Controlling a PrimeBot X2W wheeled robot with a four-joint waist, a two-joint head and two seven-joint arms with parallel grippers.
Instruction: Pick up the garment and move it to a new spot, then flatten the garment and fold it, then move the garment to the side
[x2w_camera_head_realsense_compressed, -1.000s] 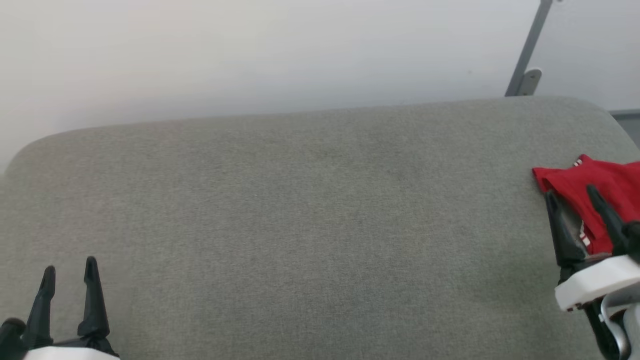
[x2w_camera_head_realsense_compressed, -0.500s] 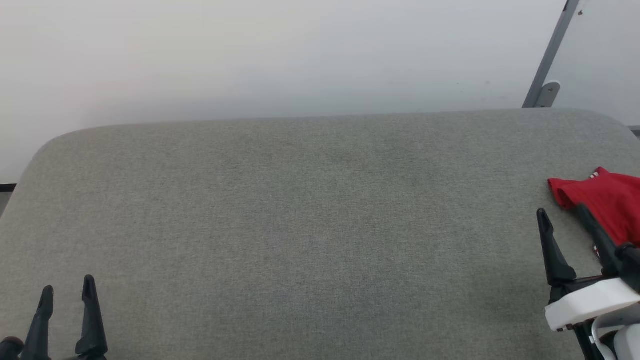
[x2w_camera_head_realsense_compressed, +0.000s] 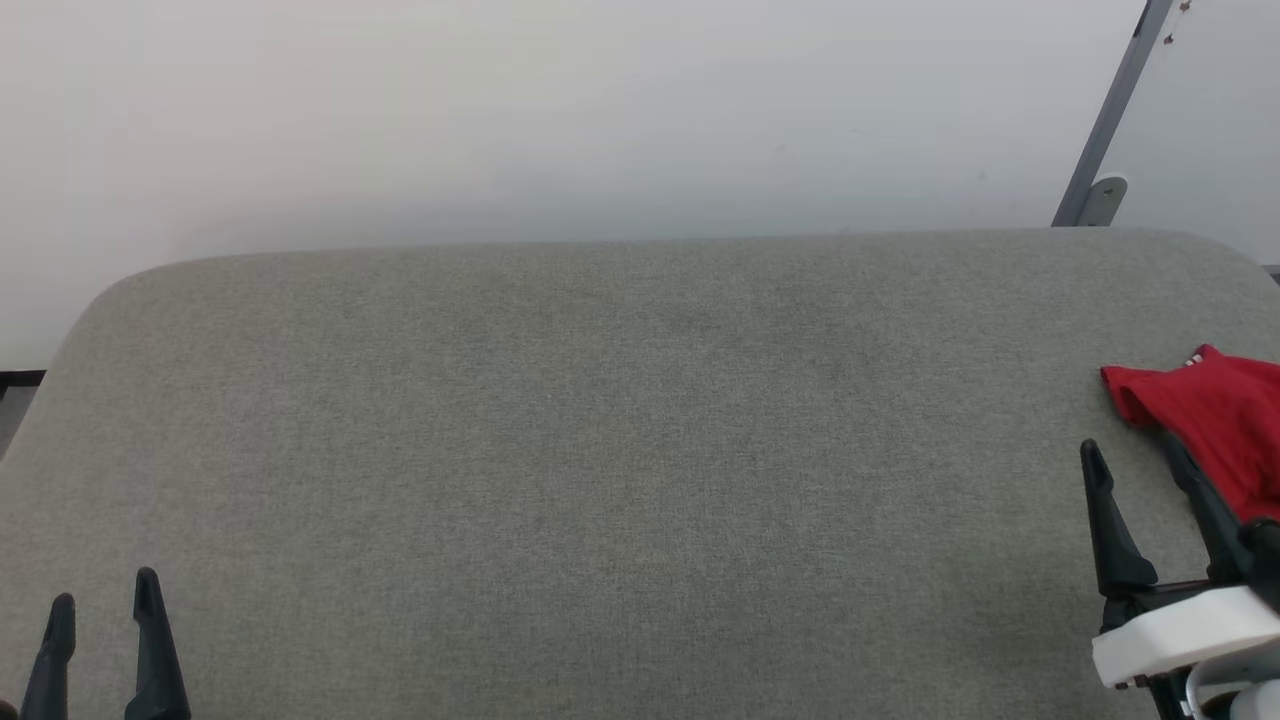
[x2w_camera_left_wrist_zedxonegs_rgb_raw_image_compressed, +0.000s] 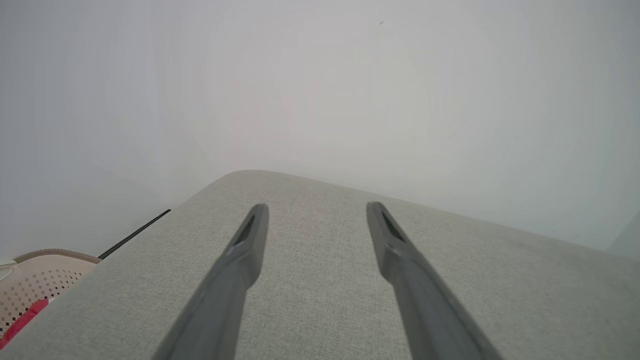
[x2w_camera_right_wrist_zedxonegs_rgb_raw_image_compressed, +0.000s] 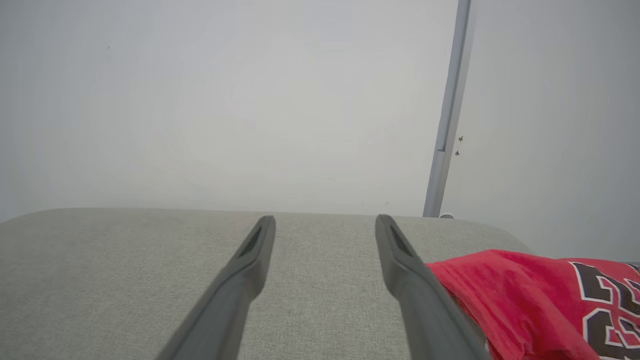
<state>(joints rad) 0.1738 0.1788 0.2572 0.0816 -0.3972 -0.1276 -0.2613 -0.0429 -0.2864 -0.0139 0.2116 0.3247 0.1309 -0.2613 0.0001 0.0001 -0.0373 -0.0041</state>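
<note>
Now | garment (x2w_camera_head_realsense_compressed: 1210, 420) bunched at right edge of grey worktop (x2w_camera_head_realsense_compressed: 640, 450) | right pincer (x2w_camera_head_realsense_compressed: 1130, 445) released, beside it | left pincer (x2w_camera_head_realsense_compressed: 105, 588) released

**Marks on the red shirt**

The red garment (x2w_camera_right_wrist_zedxonegs_rgb_raw_image_compressed: 520, 295) has big black shapes (x2w_camera_right_wrist_zedxonegs_rgb_raw_image_compressed: 600, 305) with white edges on it. They look like letters or numbers. The edge of the right wrist view cuts them off, so they cannot be read.

Soft red cloth garment (x2w_camera_right_wrist_zedxonegs_rgb_raw_image_compressed: 525, 295) on matt, coarse-woven grey upholstery (x2w_camera_head_realsense_compressed: 600, 450) — tool fingers (x2w_camera_right_wrist_zedxonegs_rgb_raw_image_compressed: 240, 280) matt plastic
</note>
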